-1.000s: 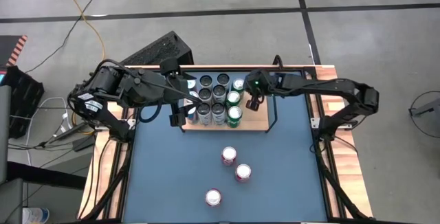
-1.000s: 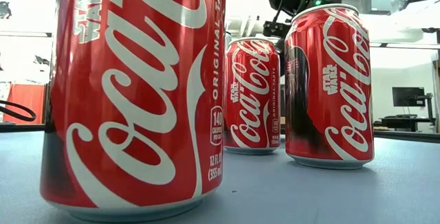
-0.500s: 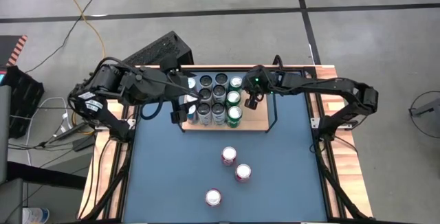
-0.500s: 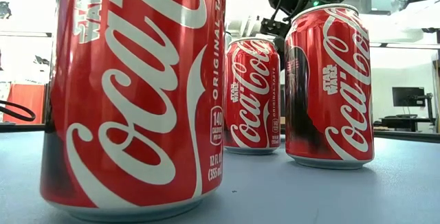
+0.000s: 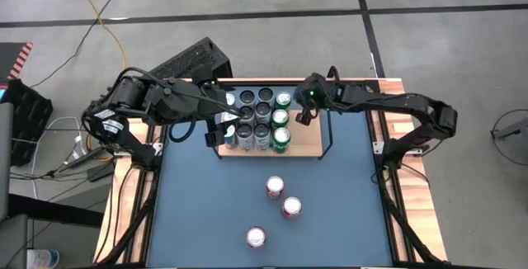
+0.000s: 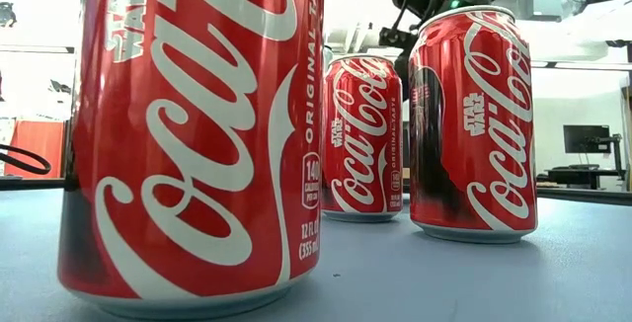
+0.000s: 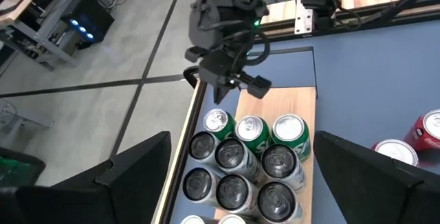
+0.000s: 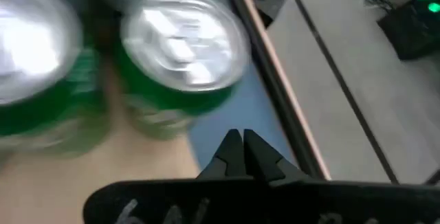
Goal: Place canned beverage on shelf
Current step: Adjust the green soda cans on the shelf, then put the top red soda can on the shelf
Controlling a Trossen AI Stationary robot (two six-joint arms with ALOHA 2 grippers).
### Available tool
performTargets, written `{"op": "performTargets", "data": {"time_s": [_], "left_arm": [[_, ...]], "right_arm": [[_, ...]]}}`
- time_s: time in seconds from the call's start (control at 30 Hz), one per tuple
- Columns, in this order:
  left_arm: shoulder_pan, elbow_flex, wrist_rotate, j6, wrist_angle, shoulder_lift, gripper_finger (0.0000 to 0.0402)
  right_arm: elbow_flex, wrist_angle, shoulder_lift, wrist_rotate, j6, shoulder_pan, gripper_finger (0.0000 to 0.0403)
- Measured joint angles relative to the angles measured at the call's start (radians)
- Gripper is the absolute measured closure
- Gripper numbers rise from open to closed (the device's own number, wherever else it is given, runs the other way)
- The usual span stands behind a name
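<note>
The shelf (image 5: 309, 141), a light-wood board with a black wire frame, stands at the table's far middle. Several dark cans (image 5: 254, 116) and green cans (image 5: 280, 129) stand upright on it. Three red cans (image 5: 275, 187) stand on their bases on the blue table, nearer the front; the low view shows them close up (image 6: 197, 124). My right gripper (image 5: 304, 119) hangs shut over the shelf's right part, beside the green cans (image 8: 182, 52), holding nothing. My left gripper (image 5: 218, 131) stays open and empty above the shelf's left end, with the cans (image 7: 237, 159) below it.
The shelf's black upright rail (image 5: 324, 133) stands just right of my right gripper. A black box (image 5: 190, 58) lies on the floor beyond the table's far edge. Bare blue tabletop (image 5: 346, 203) surrounds the three red cans.
My right gripper, still shut, has tipped a little and drifted slightly toward the table's far right, away from the green cans. The red cans have not moved.
</note>
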Motion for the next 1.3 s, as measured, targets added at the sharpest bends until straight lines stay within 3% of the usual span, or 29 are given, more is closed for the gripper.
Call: {"op": "performTargets", "data": {"time_s": [0.47,0.83,1.03,1.3], "left_arm": [[0.0,0.0,0.0,0.015,0.0,0.0,0.0058],[0.009,0.0,0.0,0.02,0.0,0.0,0.0058],[0.008,0.0,0.0,-0.002,0.0,0.0,0.0058],[0.008,0.0,0.002,-0.031,-0.002,0.0,0.0058]], "right_arm": [[-0.001,0.055,0.033,-0.126,-0.015,0.005,0.0403],[0.029,-0.054,-0.024,-0.061,-0.007,0.005,0.0403],[0.056,-0.179,-0.125,-0.145,0.072,0.103,0.0403],[0.055,-0.275,-0.179,-0.107,0.233,0.32,0.0403]]}}
